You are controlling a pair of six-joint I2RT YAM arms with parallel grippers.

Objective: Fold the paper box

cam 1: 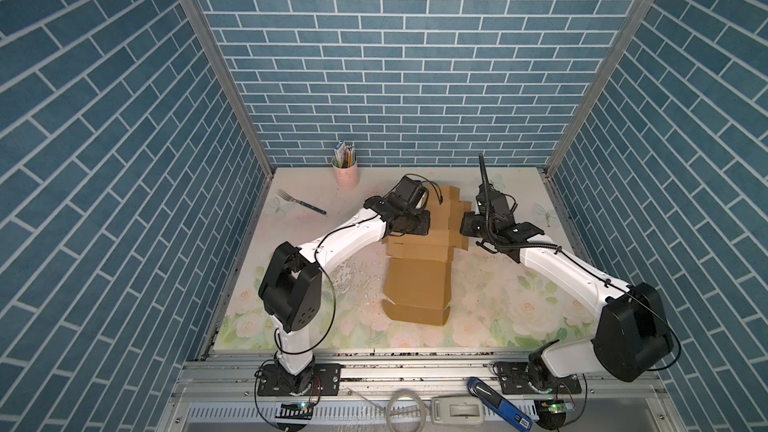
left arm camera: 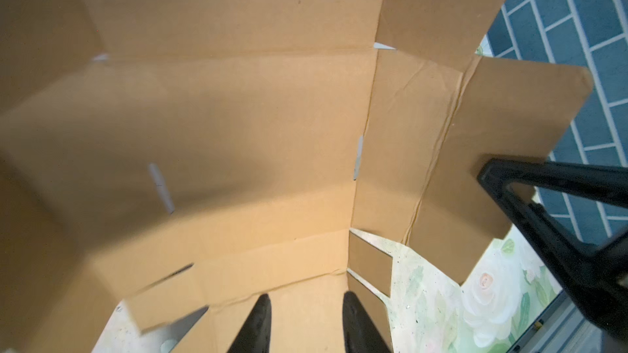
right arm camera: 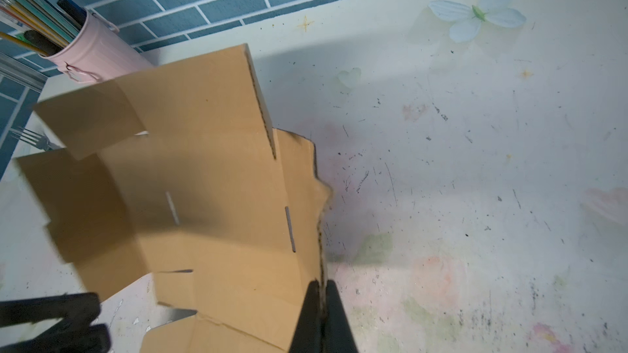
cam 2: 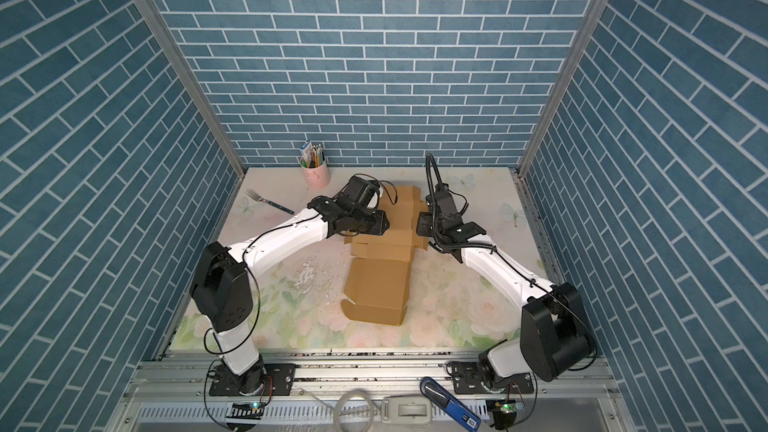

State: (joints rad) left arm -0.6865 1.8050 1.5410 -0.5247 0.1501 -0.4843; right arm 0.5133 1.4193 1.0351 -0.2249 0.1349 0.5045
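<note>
Paper box [cam 1: 417, 280]: noted as an unfolded die-cut kraft sheet on the tabletop [cam 1: 519, 309]. The end nearest the arm bases lies flat. The far portion sits between the two hands and appears lifted and bowed.

Right hand [right arm camera: 322, 283]: fingers are pressed together on the cut edge of a side flap, so the cardboard is pinched. That flap is seen tilted up from the main panel along its score line.

Left hand [left arm camera: 306, 295]: fingers are spread with a clear gap and nothing is gripped between them. They are poised over the panel directly ahead of them, close to the slotted edge. Contact with the board cannot be told.

Step in hand, as judged: the side flaps of the far section are being raised to form walls. No wall is locked and no tab is seated yet, so the fold is at an early stage.

Next move, as judged: the floor panel would need to be pinned or the opposite flap taken by the left hand, so that the pinched flap can be turned over its crease without the sheet being dragged.

A pencil cup [cam 1: 345, 174] and a fork [cam 1: 300, 201] lie well beyond the left hand, away from the work.
</note>
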